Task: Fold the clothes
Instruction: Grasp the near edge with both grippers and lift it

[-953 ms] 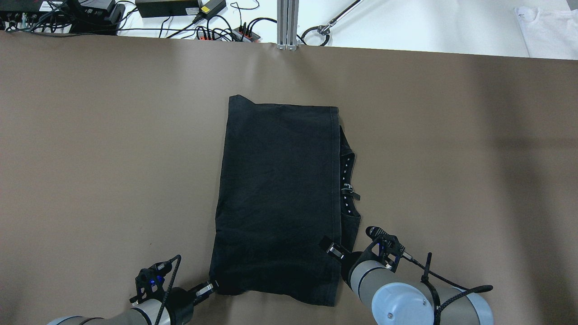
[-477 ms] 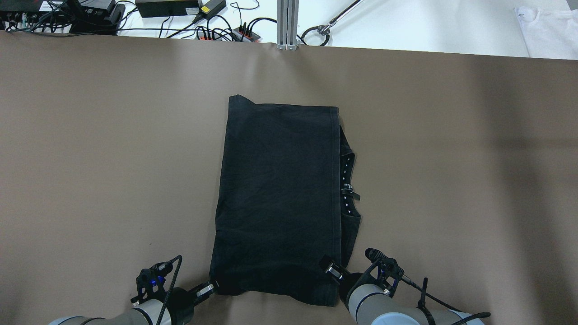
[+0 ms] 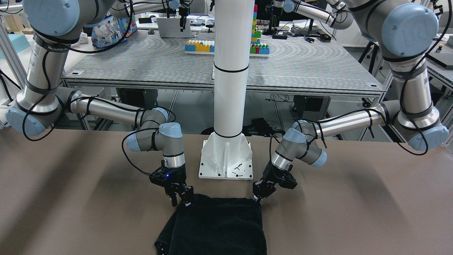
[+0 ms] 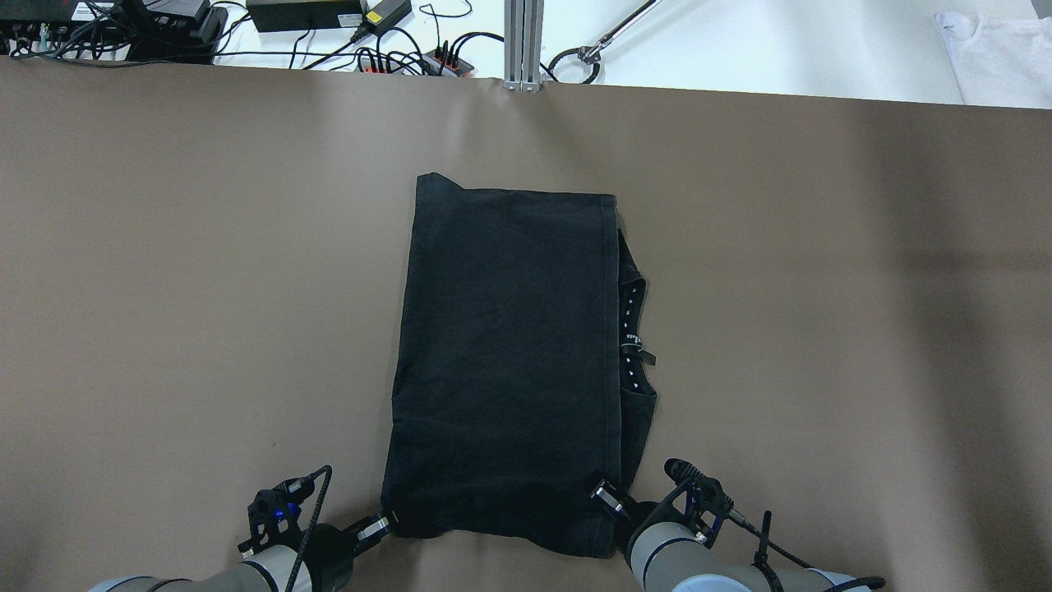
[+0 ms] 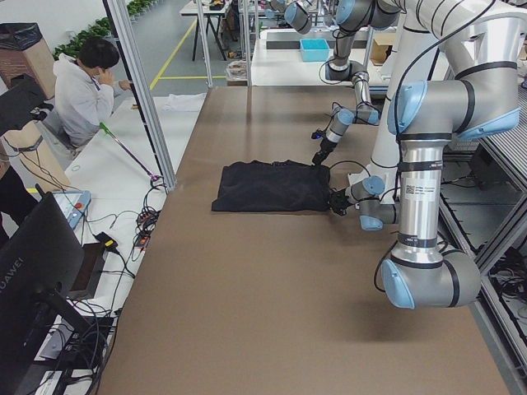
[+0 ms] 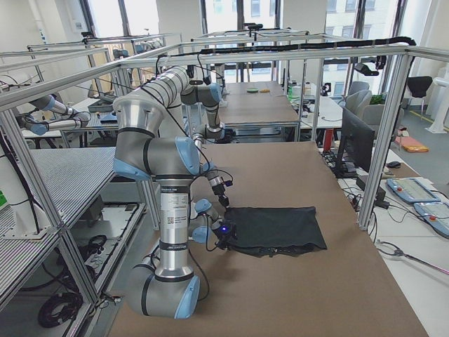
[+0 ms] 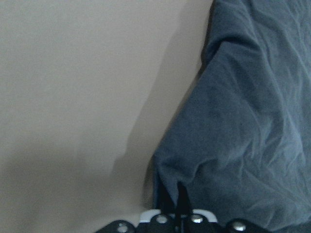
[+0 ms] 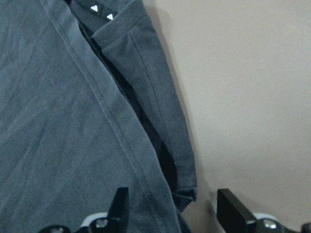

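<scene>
Brown matte table [image 4: 205,288], wide and flat. White tabletop strip past its far edge with cables and power bricks [image 4: 329,16], an aluminium post [image 4: 523,41] and a white garment [image 4: 994,49] at the far right corner. White pole [image 3: 230,71] on a bolted base plate [image 3: 226,159] stands between the two arms at the robot's side. One person [image 5: 86,82] is seated beyond the far edge, seen in the exterior left view.

Clothes [image 4: 509,353]: one black piece lying flat at mid-table, folded to a long rectangle running near to far. Top layer is smooth with light creases. Along its right edge a lower layer sticks out, showing a row of small white marks and a strap-like tab [image 4: 637,353].

Left gripper [image 4: 386,520]: low at the near left corner of the clothes. Wrist view shows the fingers [image 7: 181,201] drawn together, with the corner pinched between them and the fabric puckered up from the table there.

Right gripper [image 4: 602,493]: low at the near right corner. Jaws stand apart. Wrist view shows one finger [image 8: 120,206] over the top layer and the other over bare table, with the hemmed corner lying loose between them, not clamped.
</scene>
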Robot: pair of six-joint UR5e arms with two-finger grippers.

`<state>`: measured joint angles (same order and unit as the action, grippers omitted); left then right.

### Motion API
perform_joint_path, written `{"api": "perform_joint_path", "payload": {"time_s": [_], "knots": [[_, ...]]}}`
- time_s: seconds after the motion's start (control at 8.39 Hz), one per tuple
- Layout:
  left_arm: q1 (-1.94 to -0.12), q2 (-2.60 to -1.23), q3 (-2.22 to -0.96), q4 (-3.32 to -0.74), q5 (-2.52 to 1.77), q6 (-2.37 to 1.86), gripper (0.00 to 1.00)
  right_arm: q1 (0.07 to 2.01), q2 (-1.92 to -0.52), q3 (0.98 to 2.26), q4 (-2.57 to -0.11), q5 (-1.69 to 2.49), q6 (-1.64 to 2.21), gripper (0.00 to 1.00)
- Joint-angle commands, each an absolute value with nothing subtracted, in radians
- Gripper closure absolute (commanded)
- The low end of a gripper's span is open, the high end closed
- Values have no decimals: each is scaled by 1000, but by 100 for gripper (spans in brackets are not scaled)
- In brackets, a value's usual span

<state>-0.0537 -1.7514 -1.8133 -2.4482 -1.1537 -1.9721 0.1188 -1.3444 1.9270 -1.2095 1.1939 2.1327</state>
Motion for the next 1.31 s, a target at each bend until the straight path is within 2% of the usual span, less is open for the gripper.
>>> {"api": "perform_joint_path", "payload": {"time_s": [0.0,0.24,0.36,0.6,0.95,1.19], "knots": [[-54,-1752,-1813,-2448,-1154,-1971,100,120,-1345,1922,-1210,1193,2137,37],[-54,-1752,-1813,-2450,-1154,-1971,100,121,-1335,1922,-1210,1192,2147,53],[-54,-1752,-1815,-2448,-1154,-1971,100,123,-1333,1922,-1209,1192,2154,66],[-54,-1753,-1818,-2448,-1154,-1970,100,124,-1333,1924,-1209,1192,2154,100],[-58,-1764,-1854,-2447,-1144,-1959,100,133,-1333,1945,-1209,1192,2143,100],[-66,-1747,-1960,-2445,-1172,-1909,100,138,-1350,2018,-1218,1192,2138,100]]}}
